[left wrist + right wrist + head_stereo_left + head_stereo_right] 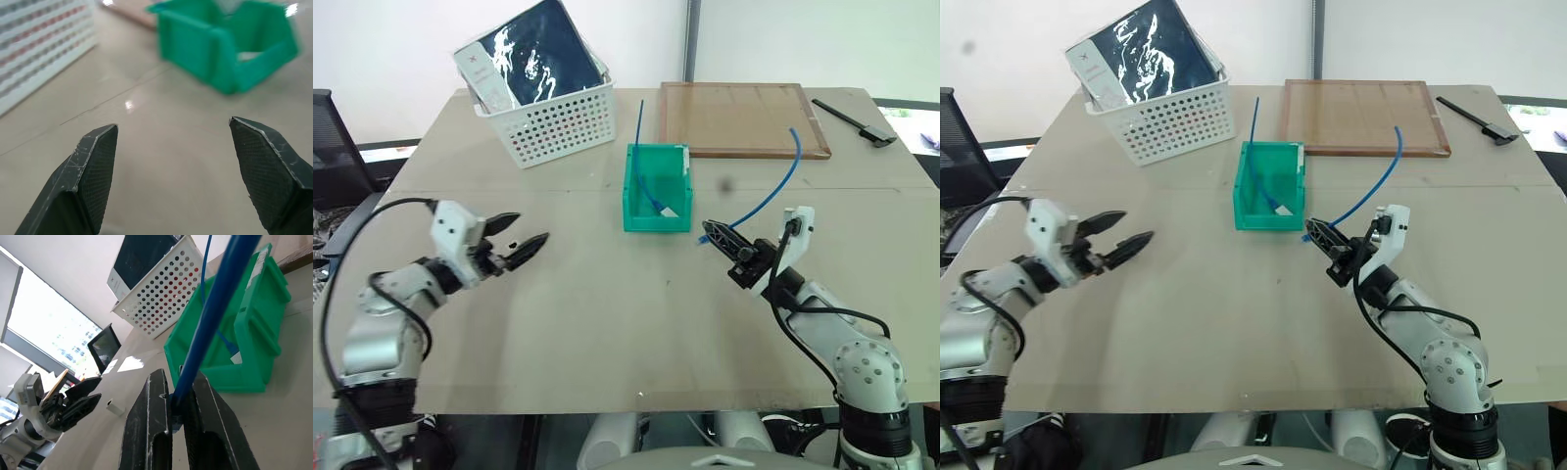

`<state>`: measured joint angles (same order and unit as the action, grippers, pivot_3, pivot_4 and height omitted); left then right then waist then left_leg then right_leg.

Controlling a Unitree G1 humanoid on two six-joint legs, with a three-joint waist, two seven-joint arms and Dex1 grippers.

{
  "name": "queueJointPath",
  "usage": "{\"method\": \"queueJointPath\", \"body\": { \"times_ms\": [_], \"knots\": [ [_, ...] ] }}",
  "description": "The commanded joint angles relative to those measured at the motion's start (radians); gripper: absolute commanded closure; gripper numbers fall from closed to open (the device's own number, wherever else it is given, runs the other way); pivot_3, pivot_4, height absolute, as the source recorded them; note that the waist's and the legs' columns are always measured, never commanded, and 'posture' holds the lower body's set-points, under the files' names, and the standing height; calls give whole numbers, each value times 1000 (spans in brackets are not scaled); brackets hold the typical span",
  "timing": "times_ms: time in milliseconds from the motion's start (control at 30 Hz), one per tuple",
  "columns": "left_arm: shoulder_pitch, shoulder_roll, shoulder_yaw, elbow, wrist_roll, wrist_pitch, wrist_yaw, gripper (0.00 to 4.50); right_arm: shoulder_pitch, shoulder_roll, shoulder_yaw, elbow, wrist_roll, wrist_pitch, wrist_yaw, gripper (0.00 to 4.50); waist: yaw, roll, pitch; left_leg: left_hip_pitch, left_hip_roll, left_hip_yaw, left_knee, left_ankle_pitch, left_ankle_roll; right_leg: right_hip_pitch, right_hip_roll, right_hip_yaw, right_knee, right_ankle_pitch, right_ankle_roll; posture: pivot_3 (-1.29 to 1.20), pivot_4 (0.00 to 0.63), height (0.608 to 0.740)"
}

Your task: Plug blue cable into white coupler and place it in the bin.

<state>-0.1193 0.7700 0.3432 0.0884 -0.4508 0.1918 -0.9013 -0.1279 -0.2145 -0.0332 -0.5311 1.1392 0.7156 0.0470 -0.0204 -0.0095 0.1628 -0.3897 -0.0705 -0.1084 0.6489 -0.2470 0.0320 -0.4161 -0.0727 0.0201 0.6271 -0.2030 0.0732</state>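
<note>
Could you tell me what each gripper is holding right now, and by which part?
The right gripper is shut on a blue cable, pinched near its lower end. The left gripper is open and holds nothing.

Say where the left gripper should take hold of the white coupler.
Across its long sides: the white coupler stands upright on the table near the open left gripper, and its dark end should probably stay clear for plugging.
</note>
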Motion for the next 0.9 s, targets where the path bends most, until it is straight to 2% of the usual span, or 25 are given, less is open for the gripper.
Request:
{"method": "queueJointPath", "body": {
  "times_ms": [33, 167, 367, 600, 633, 733, 833, 867, 900],
  "knots": [
    [5, 44, 22, 125, 43, -73, -49, 787, -26, -2, 12, -5, -10, -6, 43, 4500, 3, 0, 0, 0, 0, 0, 0, 0, 0, 0, 0, 0, 0, 0, 0, 0, 150, 740],
    [-12, 59, 12, 224, 71, -130, -89, 787, -29, -4, 14, -2, -21, -4, 54, 4500, 7, 0, 0, 0, 0, 0, -1, 0, 0, -1, 0, 0, 0, 0, 0, 0, 150, 740],
    [-127, 72, -50, 434, 155, -237, -134, 787, -4, -4, 12, -26, -37, -10, 49, 4500, 9, -1, 0, 0, 1, 0, -1, 0, 0, -1, 0, 0, 0, 1, -1, 0, 150, 740],
    [-222, 50, -121, 547, 211, -316, -155, 787, 11, -5, 11, -47, -50, -13, 43, 4500, 6, -1, 0, 0, 1, 1, -1, 0, -1, -2, 0, 0, 0, 1, -2, 0, 150, 740],
    [-228, 48, -129, 552, 213, -319, -162, 1310, 14, -5, 10, -51, -51, -13, 42, 4500, 6, -1, 0, -1, 1, 1, -1, 0, -1, -2, 0, 1, 0, 2, -2, 0, 150, 740],
    [-235, 45, -142, 566, 219, -329, -173, 2376, 22, -6, 8, -62, -51, -12, 37, 4500, 5, -1, 0, -1, 1, 1, -1, 0, -1, -2, 0, 1, 0, 2, -2, 0, 150, 740],
    [-236, 36, -150, 522, 199, -318, -200, 3963, 33, -17, 4, -76, -60, -13, 41, 4500, 6, -1, -1, -1, 2, 1, -1, 0, -1, -3, 0, 1, 0, 2, -2, 0, 150, 740],
    [-236, 30, -153, 491, 184, -298, -215, 4137, 37, -24, 6, -80, -70, -15, 49, 4500, 6, -1, -1, -1, 2, 1, -1, 0, -1, -3, 0, 1, 0, 2, -2, 0, 150, 740],
    [-233, 23, -157, 455, 171, -275, -229, 4108, 39, -32, 9, -83, -81, -19, 59, 4500, 7, -1, 0, -1, 2, 1, -1, 0, -1, -3, 0, 1, 0, 2, -2, 0, 150, 740]
  ]
}}
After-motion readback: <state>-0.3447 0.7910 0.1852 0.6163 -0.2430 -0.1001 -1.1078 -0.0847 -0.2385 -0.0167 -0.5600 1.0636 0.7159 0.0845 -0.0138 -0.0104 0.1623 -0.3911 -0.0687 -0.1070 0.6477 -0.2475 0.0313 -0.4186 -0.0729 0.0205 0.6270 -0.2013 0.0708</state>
